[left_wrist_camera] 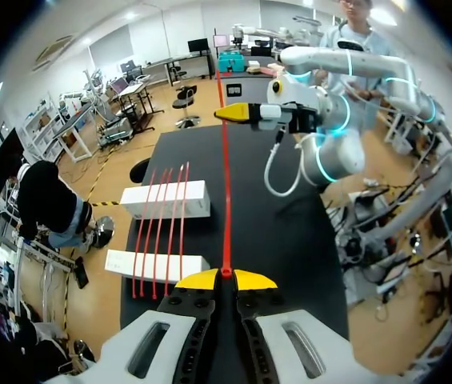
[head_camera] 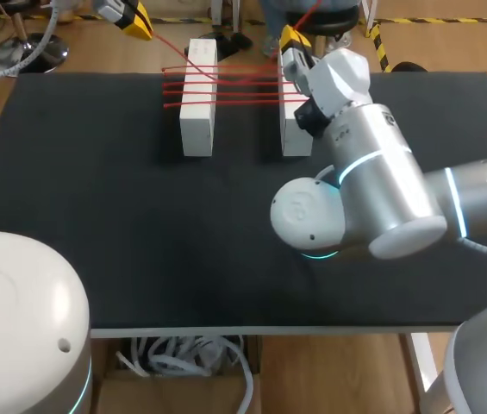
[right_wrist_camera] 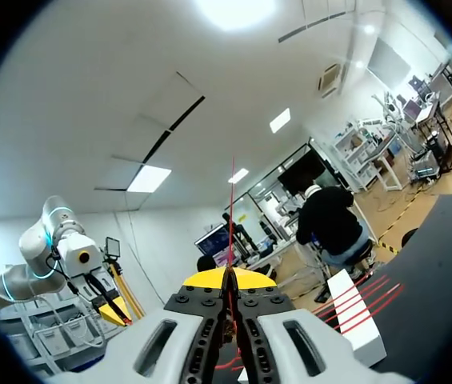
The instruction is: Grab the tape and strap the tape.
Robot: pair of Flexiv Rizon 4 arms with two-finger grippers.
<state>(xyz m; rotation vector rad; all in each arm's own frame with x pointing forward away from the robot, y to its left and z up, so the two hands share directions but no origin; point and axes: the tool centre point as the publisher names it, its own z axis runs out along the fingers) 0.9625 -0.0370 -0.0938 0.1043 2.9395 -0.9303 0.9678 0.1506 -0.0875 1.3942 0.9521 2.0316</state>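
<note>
Toward the far edge of the table [head_camera: 96,216], red tape [head_camera: 226,86] crossed two white blocks [head_camera: 198,112] in several strands, and separate red tape ran up to the right gripper [head_camera: 293,39] and the left gripper [head_camera: 135,19], each clenched on it above that edge.

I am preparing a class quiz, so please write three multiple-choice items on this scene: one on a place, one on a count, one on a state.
1. Where do the tape strands run?
A. across both blocks
B. around one block only
C. flat on the table, beside the blocks

2. How many white blocks are on the table?
A. one
B. two
C. four

3. How is the left gripper?
A. open and empty
B. shut on the tape
C. shut on a block

Answers: 1 A, the red strands span from one block to the other. 2 B, two white blocks stand apart, side by side. 3 B, both yellow tips pinch the red tape in the left wrist view.
</note>
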